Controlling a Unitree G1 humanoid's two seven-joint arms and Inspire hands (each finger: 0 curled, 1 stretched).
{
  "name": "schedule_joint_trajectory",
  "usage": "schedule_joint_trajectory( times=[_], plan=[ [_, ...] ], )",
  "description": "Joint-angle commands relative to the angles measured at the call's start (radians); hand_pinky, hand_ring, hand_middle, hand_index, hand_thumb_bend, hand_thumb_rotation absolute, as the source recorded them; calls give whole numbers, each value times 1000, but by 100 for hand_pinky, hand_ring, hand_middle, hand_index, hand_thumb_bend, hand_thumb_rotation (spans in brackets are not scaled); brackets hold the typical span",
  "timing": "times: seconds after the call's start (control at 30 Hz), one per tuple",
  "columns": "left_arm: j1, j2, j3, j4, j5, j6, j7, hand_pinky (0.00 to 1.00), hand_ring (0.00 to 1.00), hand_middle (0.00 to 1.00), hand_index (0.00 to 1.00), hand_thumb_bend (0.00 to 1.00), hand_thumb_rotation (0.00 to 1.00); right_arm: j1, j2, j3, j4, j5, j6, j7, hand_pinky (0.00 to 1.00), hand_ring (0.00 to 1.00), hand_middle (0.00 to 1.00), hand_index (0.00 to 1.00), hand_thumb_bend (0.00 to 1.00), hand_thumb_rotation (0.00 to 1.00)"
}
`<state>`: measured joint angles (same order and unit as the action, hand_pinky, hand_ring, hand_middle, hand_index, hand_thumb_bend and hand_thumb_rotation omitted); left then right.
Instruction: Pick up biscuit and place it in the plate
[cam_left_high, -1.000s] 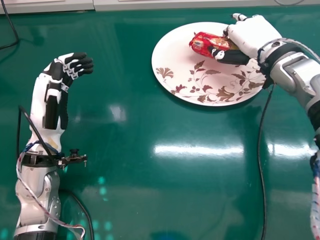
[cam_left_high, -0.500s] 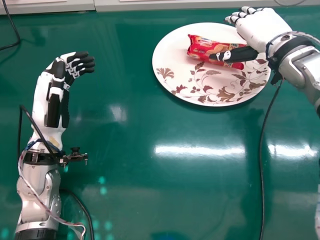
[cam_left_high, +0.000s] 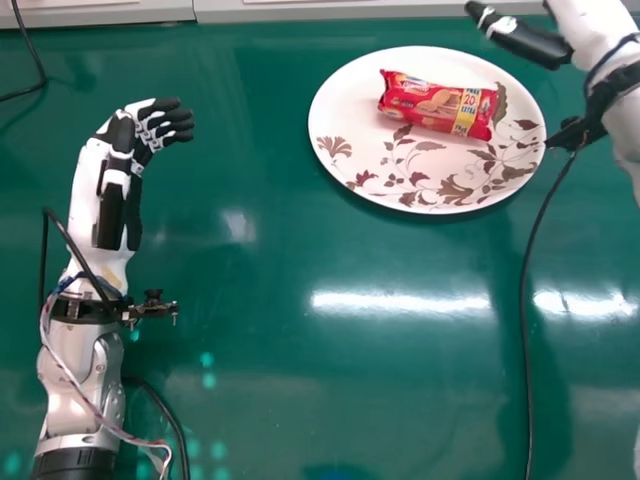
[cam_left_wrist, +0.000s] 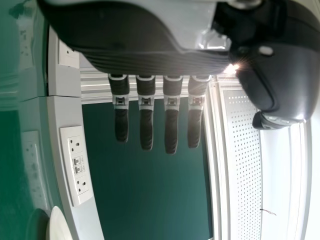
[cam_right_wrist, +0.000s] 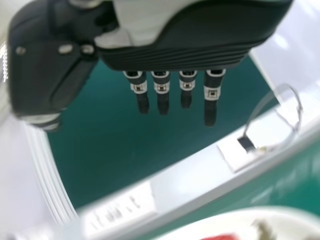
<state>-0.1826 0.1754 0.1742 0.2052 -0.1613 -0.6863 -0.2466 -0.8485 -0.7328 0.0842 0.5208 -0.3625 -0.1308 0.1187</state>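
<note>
One red biscuit packet (cam_left_high: 435, 104) lies flat on the white plate (cam_left_high: 345, 100), well inside the rim and in the half farther from the robot. Its length runs slightly aslant, the left end a little farther off than the right, with a yellow band near the right end. Brown leaves and flowers decorate the plate, mostly along its nearer half, and the plate rests on the green counter (cam_left_high: 250, 340).

The right hand (cam_left_high: 530, 42) hangs beyond the packet and to its right, up at the far right corner of the head view, apart from the packet. Its thumb points left, past the plate's far rim. In the right wrist view its fingers (cam_right_wrist: 210, 112) are straight and side by side, with gaps between them, slightly spread rather than pressed together. A blurred piece of the packet's red and part of the plate appear in that view, too.

Well apart to the left of the plate, the left hand (cam_left_high: 125, 145) is over the counter, its fingers toward the plate. In the left wrist view these fingers (cam_left_wrist: 171, 130) hang straight, lightly spaced, the thumb off to one side. A black cable (cam_left_high: 523, 310) runs along the counter at the plate's right.
</note>
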Motion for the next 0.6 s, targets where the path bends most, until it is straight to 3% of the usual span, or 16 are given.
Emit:
schedule_joint_trajectory(
  times=[0.0, 0.1, 0.3, 0.43, 0.57],
  plan=[
    [45, -35, -19, 94, 11, -25, 0, 67, 69, 71, 71, 65, 32, 152, 52, -131, -206, 161, 105, 49, 85, 96, 100, 100, 72, 42],
    [43, -37, -19, 90, 13, -9, 8, 65, 69, 71, 70, 65, 32, 295, 108, -242, -402, 295, 150, 53, 82, 94, 99, 98, 67, 39],
    [27, -38, -18, 115, 13, -17, 10, 64, 70, 71, 70, 64, 32, 499, 186, -359, -670, 456, 196, 77, 89, 99, 100, 100, 56, 42],
    [18, -38, -19, 128, 15, -35, 9, 64, 70, 72, 70, 64, 33, 607, 229, -395, -804, 476, 221, 59, 90, 98, 100, 99, 47, 40],
    [12, -36, -17, 141, 13, -53, 6, 62, 69, 71, 70, 63, 32, 708, 258, -409, -892, 437, 212, 40, 88, 96, 98, 97, 45, 44]
  ],
)
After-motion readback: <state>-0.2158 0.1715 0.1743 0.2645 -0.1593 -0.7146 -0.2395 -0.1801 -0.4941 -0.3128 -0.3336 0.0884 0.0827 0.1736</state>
